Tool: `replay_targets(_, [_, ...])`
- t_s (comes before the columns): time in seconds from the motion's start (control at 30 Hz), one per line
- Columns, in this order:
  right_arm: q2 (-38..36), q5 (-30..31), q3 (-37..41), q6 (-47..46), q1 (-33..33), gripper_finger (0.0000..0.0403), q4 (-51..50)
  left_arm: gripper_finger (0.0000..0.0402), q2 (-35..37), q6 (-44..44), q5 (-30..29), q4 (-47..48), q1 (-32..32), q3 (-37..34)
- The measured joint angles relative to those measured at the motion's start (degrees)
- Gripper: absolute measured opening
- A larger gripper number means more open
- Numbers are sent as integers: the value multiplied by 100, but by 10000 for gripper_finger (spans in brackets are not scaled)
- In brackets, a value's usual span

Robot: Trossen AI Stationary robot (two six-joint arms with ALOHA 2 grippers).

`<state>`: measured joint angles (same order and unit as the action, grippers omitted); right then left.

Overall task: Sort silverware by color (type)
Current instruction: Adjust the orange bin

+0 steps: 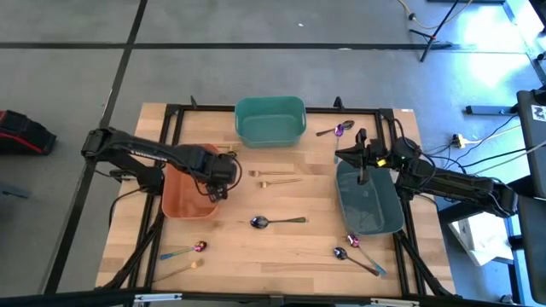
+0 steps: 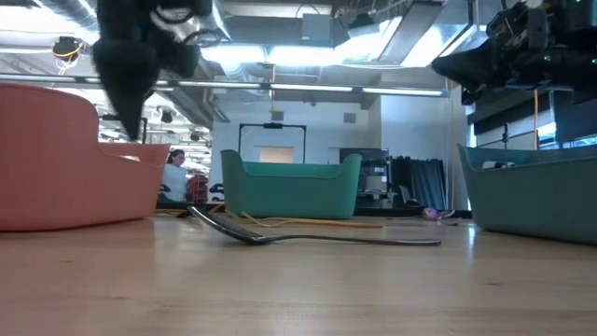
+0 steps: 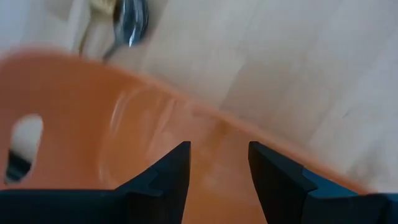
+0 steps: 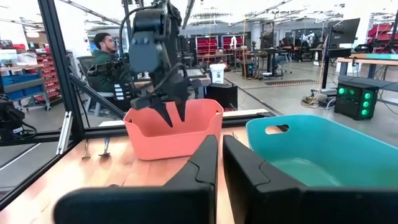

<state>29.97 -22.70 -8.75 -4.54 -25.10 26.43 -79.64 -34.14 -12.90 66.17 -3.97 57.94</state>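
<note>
The silverware lies loose on the wooden table: two gold pieces [image 1: 277, 177] at the middle, a dark spoon [image 1: 277, 222] [image 2: 308, 238] nearer the front, a purple spoon [image 1: 337, 130] by the teal bin, and more at the near left [image 1: 183, 251] and near right [image 1: 357, 253]. My left gripper [image 1: 218, 189] [image 3: 217, 149] hangs open, pointing down over the right part of the orange bin [image 1: 183, 198] [image 3: 93, 124], with nothing between its fingers. My right gripper [image 1: 345, 154] [image 4: 219, 146] is shut and level above the far end of the grey-blue bin [image 1: 368, 200].
The teal bin [image 1: 270, 119] [image 4: 323, 149] stands at the far middle. A black frame borders the table [image 1: 256, 247]. A spoon bowl [image 3: 132, 18] shows beyond the orange bin's rim. Bare wood lies between the bins. A person [image 4: 102, 56] sits beyond the table.
</note>
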Motion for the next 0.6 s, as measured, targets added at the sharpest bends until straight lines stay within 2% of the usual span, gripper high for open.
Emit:
replay_targets(0.17, [-1, -2, 0, -5, 0, 19, -1, 159, -2, -149, 24, -128, -56, -619])
replay_targets(0.3, [-1, -2, 0, -13, 0, 19, 26, 159, -2, 72, 56, -872, -104, -903])
replay_targets(0.47, [-1, -3, 0, -13, 0, 19, 26, 159, -4, 377, 103, -1541, -139, -1022])
replay_targets(0.6, [-1, -4, 0, -11, 0, 19, 26, 159, -4, 432, 141, -1553, -139, -959])
